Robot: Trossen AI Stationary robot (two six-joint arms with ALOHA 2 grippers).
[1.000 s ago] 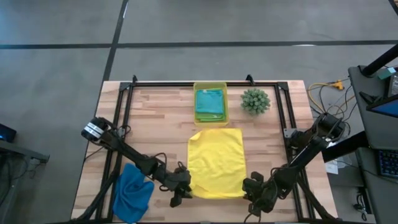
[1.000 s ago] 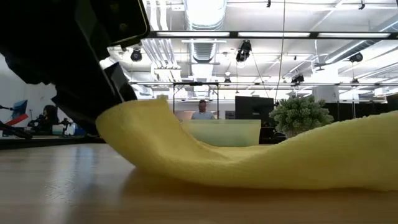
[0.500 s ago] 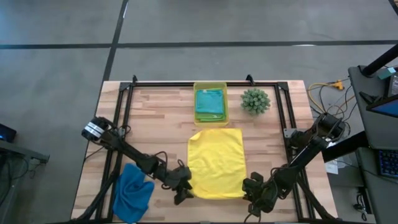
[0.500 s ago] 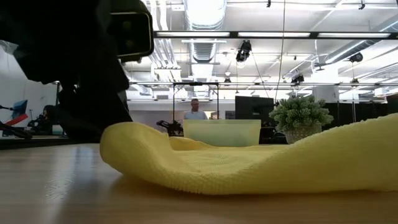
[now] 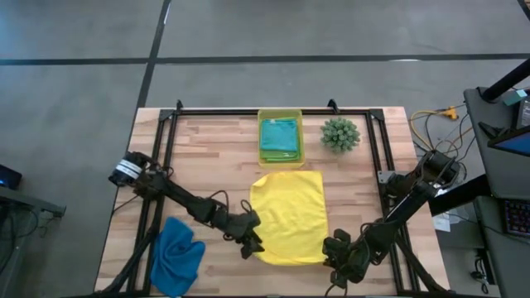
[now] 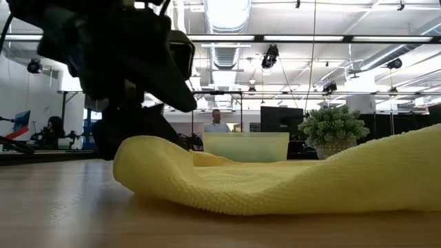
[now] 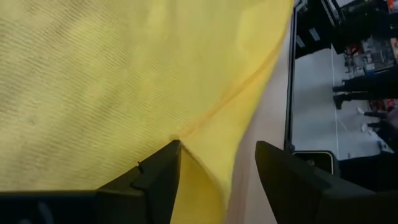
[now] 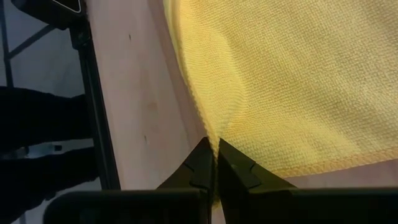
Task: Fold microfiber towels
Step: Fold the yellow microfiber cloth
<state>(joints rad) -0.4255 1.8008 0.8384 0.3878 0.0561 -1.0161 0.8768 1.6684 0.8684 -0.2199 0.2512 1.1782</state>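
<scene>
The yellow towel lies spread on the wooden table's middle. Its near-left corner rests on the wood in a soft hump. My left gripper stands open at that corner, and the towel's left hem runs in between its fingers. My right gripper is shut on the towel at its near-right corner, and that side rises off the table. A crumpled blue towel lies at the near left. A teal towel on a lime green one sits in the bin. My left gripper has the towel's left hem reaching the inner side of one finger; I cannot tell whether it touches. My right gripper pinches the yellow towel between its two shut fingers at the near end of its right hem, slanting down from the near right. A ridge of cloth rises to the fingers, and the rest lies on the table.
The translucent yellow-green bin stands at the far middle, with a small spiky green plant to its right. A black frame runs along the table's sides. Bare wood lies on both sides of the yellow towel.
My left gripper has let go of the yellow towel's near-left corner, which has dropped from its raised peak into a low hump on the table. The gripper has rolled and gone toward the table's right, in over that corner. The right side stays held up.
</scene>
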